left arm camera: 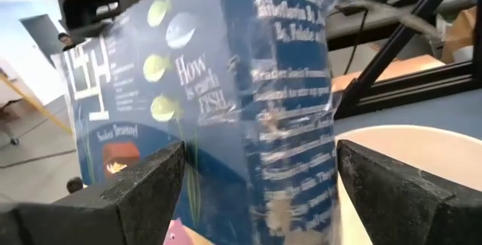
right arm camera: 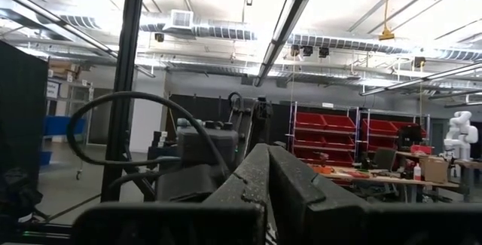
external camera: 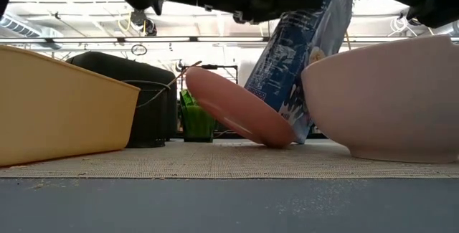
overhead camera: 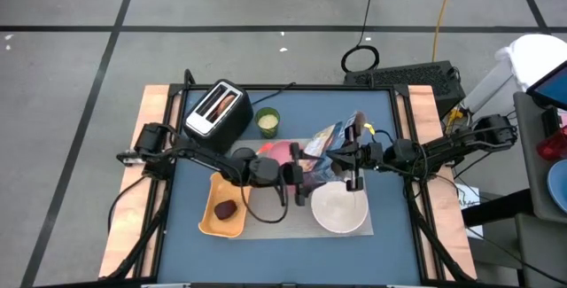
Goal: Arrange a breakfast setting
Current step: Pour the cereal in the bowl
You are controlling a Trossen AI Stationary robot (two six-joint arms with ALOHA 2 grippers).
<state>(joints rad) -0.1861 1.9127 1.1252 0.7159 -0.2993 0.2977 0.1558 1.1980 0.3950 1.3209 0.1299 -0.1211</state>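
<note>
A blue printed cereal bag (overhead camera: 330, 151) stands tilted between the pink plate (external camera: 237, 111) and the white bowl (external camera: 387, 97), with its lower end on the grey mat (external camera: 215, 158). My left gripper (left arm camera: 260, 200) is at the bag's lower part, one finger on each side. My right gripper (overhead camera: 354, 175) is shut beside the bag's upper part, above the bowl. I cannot tell whether it touches the bag. The plate is tilted, with one rim on the mat. A dark-red fruit (overhead camera: 226, 209) lies in the yellow tray (overhead camera: 213, 221). The spoon is at the plate's left edge. My left gripper has the cereal bag's lower part (left arm camera: 301, 185) between its two wide-set fingers, one finger (left arm camera: 151, 188) on each side wall. The fingers come level from the table's left. The bag stands tilted, its bottom end on the mat (external camera: 297, 136) beside the bowl.
The black-and-silver toaster (overhead camera: 215, 111) stands at the far left with something brown in a slot. A small green cup (overhead camera: 267, 122) stands beside it. The yellow tray lies close to the plate at the near left. Bare blue table lies in front of the mat.
</note>
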